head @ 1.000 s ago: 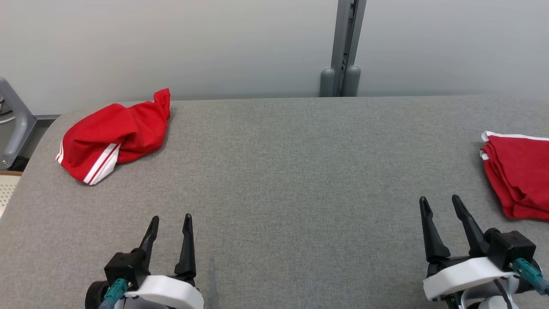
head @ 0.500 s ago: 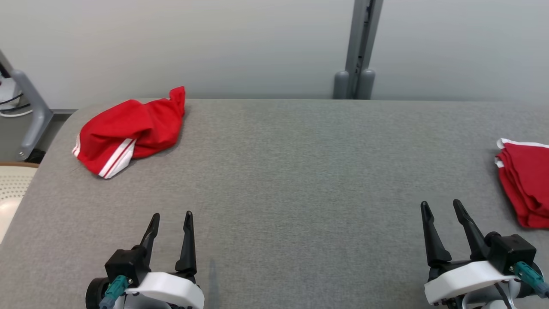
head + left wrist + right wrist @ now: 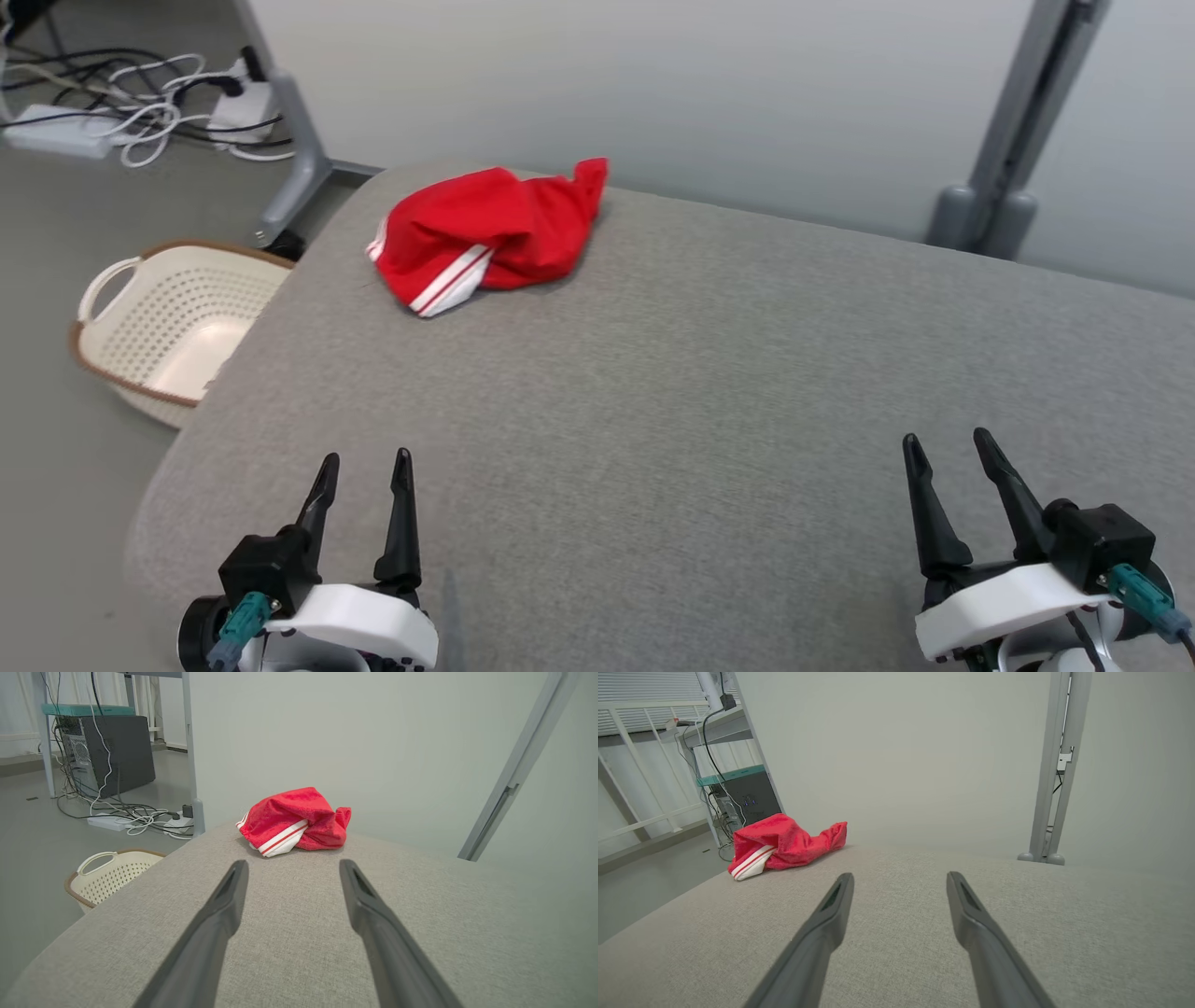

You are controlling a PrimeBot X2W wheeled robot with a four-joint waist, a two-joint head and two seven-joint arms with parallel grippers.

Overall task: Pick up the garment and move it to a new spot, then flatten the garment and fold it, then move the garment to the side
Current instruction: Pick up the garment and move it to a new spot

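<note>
One grey padded table spans the head view, its rounded left corner above a pale perforated basket that stands on the floor. The red garment lies crumpled in a mound at the table's far left, near the back edge, with a white-striped hem turned toward the robot. The left gripper and right gripper hover over the near edge, well apart from the cloth and from each other. Both pairs of fingers are spread wide and hold nothing. The step in hand is judged to be the reach for the first pick, and the left arm is the nearer. A sound grasp descends astride a raised fold at the mound's top and closes on few layers. It then lifts clear before carrying the cloth toward the open centre, away from the edge beside the basket.
</note>
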